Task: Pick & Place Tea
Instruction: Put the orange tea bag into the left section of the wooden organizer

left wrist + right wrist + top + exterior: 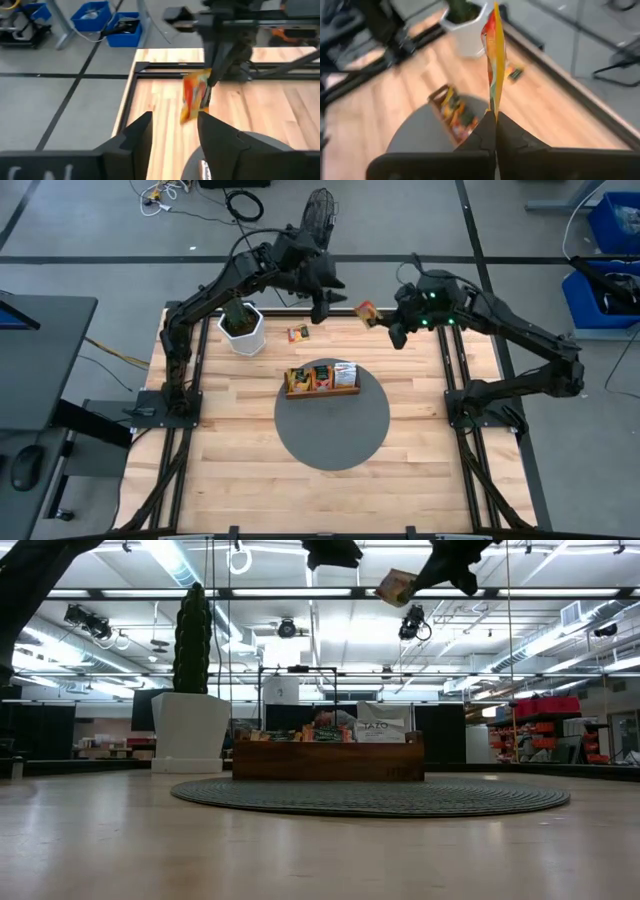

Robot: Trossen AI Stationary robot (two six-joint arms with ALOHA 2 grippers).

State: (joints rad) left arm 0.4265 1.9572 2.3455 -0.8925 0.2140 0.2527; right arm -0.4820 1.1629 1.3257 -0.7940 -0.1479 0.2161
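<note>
The right gripper (385,322) hangs above the desk's (240,480) far edge, right of the middle, its fingers clamped on one orange sachet (366,312) that sticks out edge-on from the fingertips, clear of the desk top. The left gripper (322,305) hangs just beside it, also over the far edge, fingers apart and holding nothing; from its wrist camera the sachet shows just past the two dark fingers (220,137), not between them. One more sachet (298,333) lies flat on the bare wood near the far edge, between the white planter (243,330) at the far left and the tray (322,379). The tray sits on the far part of a round grey mat (332,430) in the middle of the desk and holds several sachets standing in its slots, orange, green and white; their exact number cannot be told. One planter, one tray, one mat.
</note>
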